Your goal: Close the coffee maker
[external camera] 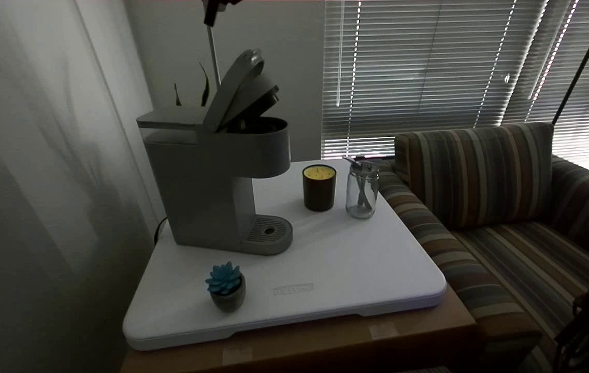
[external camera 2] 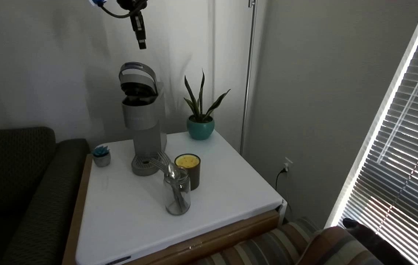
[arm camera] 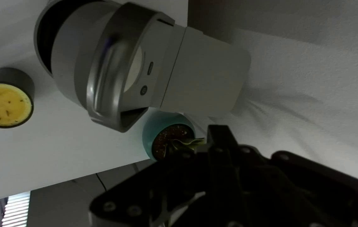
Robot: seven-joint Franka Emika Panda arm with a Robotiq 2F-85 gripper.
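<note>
Black, blunt jaws, nearest in the wrist view, hang pressed together, empty, above the boxy grey coffee maker (external camera: 211, 181); in an exterior view it stands along the left edge of the white plastic counter (external camera: 356, 264). Best to push its raised, curved grey lid (external camera: 234, 85) near the free end, swinging it forward and down. Embossed lettering (external camera: 293, 289) by the near edge is unreadable.

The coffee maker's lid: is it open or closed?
Open: in both exterior views, the lid slants up from the coffee maker, showing the dark opening beneath.
</note>
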